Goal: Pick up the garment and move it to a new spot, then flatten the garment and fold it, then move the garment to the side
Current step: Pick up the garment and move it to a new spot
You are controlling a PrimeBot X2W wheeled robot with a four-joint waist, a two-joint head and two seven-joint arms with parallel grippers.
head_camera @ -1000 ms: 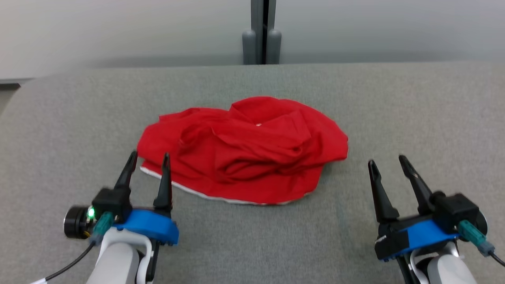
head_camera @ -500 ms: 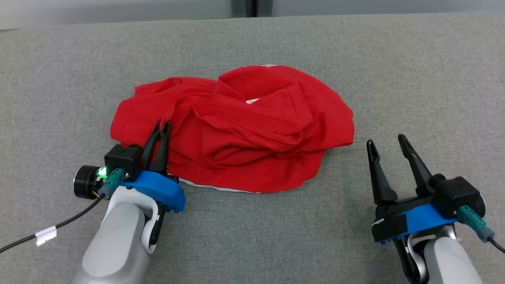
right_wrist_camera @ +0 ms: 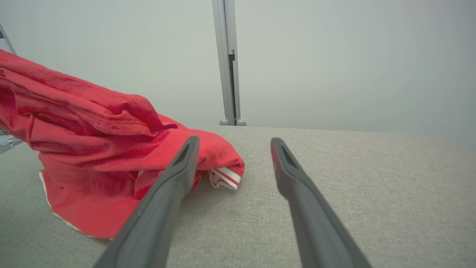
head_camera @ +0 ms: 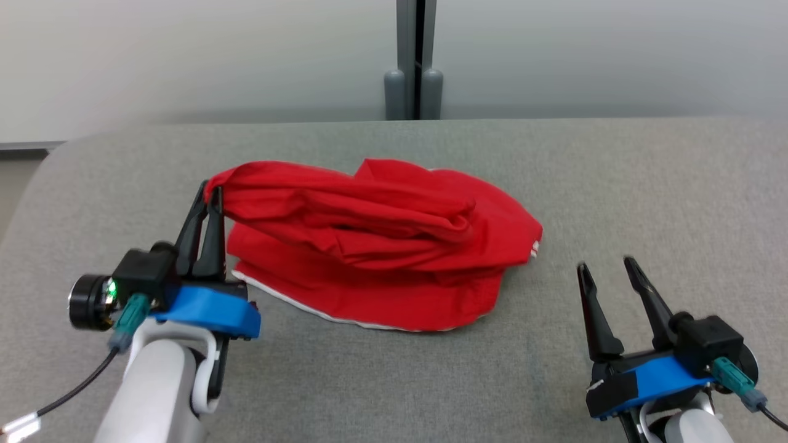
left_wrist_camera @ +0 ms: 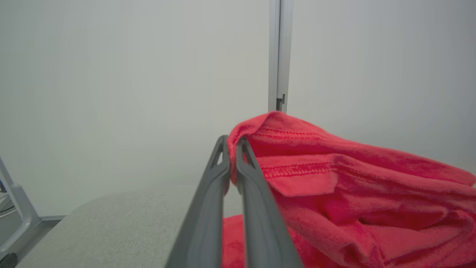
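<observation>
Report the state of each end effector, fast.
Left end effector: shut on a lifted edge of the red shirt.
Right end effector: open, holding nothing, beside the shirt.

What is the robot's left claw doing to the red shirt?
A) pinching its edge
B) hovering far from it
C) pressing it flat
A: the left gripper is shut on a raised edge of the crumpled red cloth garment.
</observation>
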